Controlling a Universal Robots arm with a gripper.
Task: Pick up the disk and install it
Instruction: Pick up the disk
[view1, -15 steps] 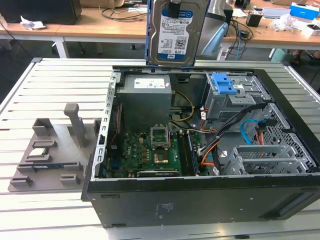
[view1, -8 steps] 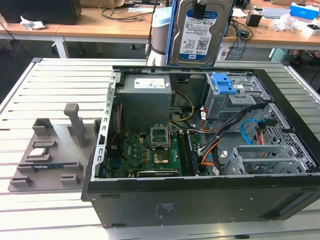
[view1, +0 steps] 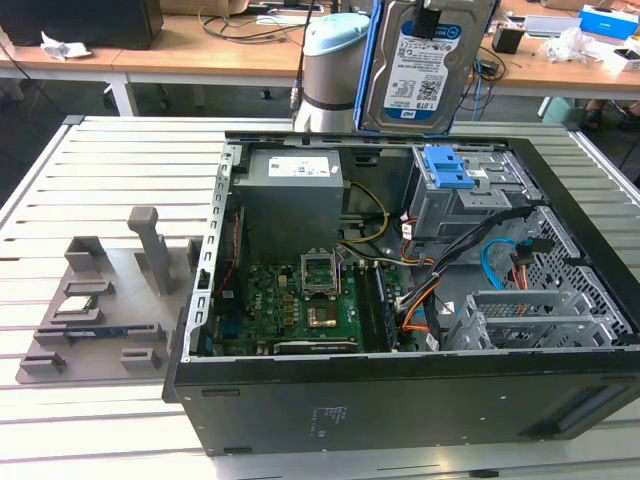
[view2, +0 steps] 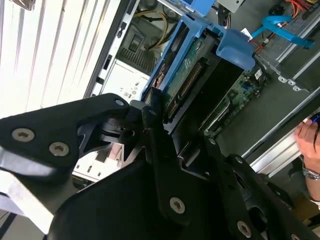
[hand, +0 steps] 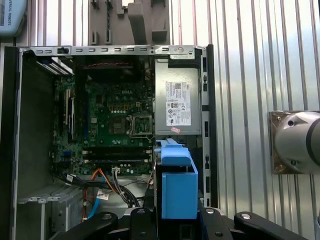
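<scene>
The disk (view1: 420, 65), a silver drive with a white-and-blue label and blue side rails, hangs upright in the air above the back of the open computer case (view1: 400, 400) in the exterior view. My gripper (view1: 429, 20) is shut on its top edge. In the second wrist view the black fingers (view2: 150, 117) clamp the disk (view2: 192, 75) edge-on over the case interior. In the first wrist view the disk's blue rail (hand: 173, 187) sticks out from my gripper (hand: 172, 220), above the case beside the motherboard (hand: 110, 120).
Inside the case are a grey power supply box (view1: 293, 195), a drive cage with a bare blue clip (view1: 447, 168), and cables. A grey fixture (view1: 110, 290) sits on the slatted table at the exterior view's left. A person's hand (view2: 308, 137) is near the case.
</scene>
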